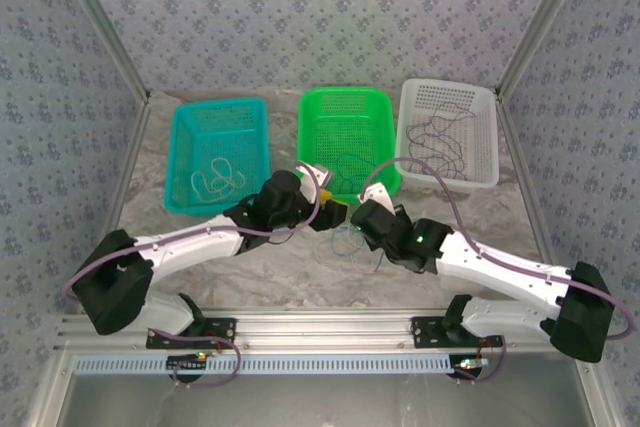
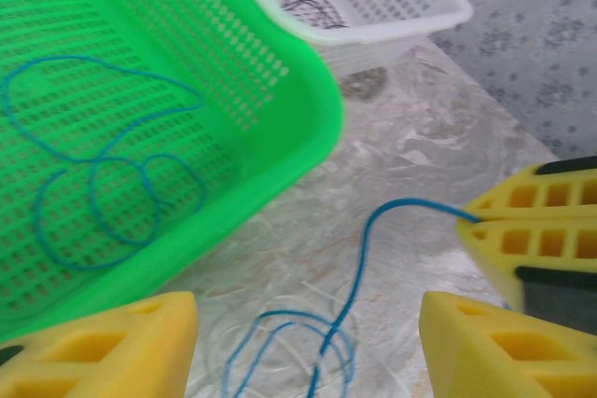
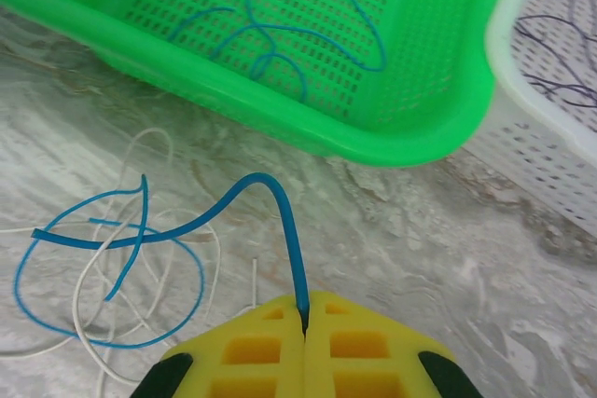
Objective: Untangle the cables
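1. Work area: in the top view, three baskets stand in a row across the upper half of the frame: a teal basket (image 1: 220, 104) at left, a green basket (image 1: 345, 93) in the centre and a white basket (image 1: 448, 85) at right. Each already holds thin cable of one colour: pale, blue and dark respectively.
2. Task item: the remaining tangle (image 1: 350, 239) lies on the marbled table just below the green basket, between the two grippers. It consists of a loose blue cable (image 3: 256, 177) looped over a pale cable (image 3: 82, 319).
3. Right gripper (image 3: 304, 309): its yellow fingers are pressed together and pinch the loose blue cable near one end. From the pinch the cable arches up and left, then drops into its loops on the table at lower left of the right wrist view.
4. Left gripper (image 2: 308, 347): the fingers are spread wide and hold nothing. The loops of the loose blue cable lie on the table between them, at the bottom of the left wrist view.
5. Step in hand, as judged: separation of the loose blue cable from the pale cable, with the blue end secured.
6. Next move, as judged:
   - The left gripper should pin or pinch the pale cable.
   - The right gripper should draw the blue strand away slowly, so that the crossings slide open rather than tighten.
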You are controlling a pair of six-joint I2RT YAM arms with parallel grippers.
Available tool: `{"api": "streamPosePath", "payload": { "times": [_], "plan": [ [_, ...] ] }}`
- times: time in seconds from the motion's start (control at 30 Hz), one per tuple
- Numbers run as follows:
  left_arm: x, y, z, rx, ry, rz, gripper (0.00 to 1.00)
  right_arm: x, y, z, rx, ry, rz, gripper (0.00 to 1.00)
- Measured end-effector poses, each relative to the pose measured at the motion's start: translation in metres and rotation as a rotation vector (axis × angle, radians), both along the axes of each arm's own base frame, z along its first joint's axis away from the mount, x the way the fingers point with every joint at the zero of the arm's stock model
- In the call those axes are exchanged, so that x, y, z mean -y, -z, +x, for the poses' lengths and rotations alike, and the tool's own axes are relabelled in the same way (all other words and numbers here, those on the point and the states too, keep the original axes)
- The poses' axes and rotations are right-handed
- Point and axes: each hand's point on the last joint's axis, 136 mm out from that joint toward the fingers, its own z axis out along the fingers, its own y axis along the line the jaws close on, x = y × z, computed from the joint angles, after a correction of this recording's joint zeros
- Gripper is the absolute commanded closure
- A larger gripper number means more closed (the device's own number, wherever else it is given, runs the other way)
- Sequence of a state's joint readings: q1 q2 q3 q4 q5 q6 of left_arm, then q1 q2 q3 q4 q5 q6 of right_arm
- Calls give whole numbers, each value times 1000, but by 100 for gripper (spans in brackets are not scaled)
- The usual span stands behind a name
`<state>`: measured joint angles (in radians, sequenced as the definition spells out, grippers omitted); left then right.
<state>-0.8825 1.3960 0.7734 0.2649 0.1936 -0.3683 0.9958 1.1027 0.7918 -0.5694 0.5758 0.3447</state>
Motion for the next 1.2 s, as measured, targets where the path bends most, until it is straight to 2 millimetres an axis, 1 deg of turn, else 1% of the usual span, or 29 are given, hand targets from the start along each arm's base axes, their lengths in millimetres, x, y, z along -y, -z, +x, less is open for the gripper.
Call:
{"api": "streamPosePath", "payload": {
  "times": [0.1,0.2,0.33,0.43,0.57,0.67,0.73,0.83,0.9,1.03,1.2],
  "plan": [
    [17,9,-12,-10,77,13,38,-4,0,-4,-4,-34,26,100],
    [32,22,-18,-32,125,31,40,-3,-1,-6,-1,-46,51,100],
    [37,37,-20,-57,145,54,40,2,-7,-8,15,-40,86,100],
    [40,40,-22,-52,154,63,42,5,-15,-9,34,-39,128,100],
    [52,35,-26,-20,180,74,57,5,-23,-10,45,-45,179,100],
    [59,34,-26,-8,182,86,72,8,-29,-10,55,-43,210,100],
    [57,39,-24,-11,171,105,80,13,-35,-11,66,-35,228,100],
    [52,46,-22,-15,147,137,86,25,-44,-14,84,-18,249,100],
    [48,51,-20,-24,131,164,87,36,-48,-16,92,0,251,100],
    [42,59,-19,-34,106,194,88,52,-48,-18,77,34,205,100],
    [34,70,-19,-47,82,226,86,63,-40,-20,52,53,146,100]
  ]
}}
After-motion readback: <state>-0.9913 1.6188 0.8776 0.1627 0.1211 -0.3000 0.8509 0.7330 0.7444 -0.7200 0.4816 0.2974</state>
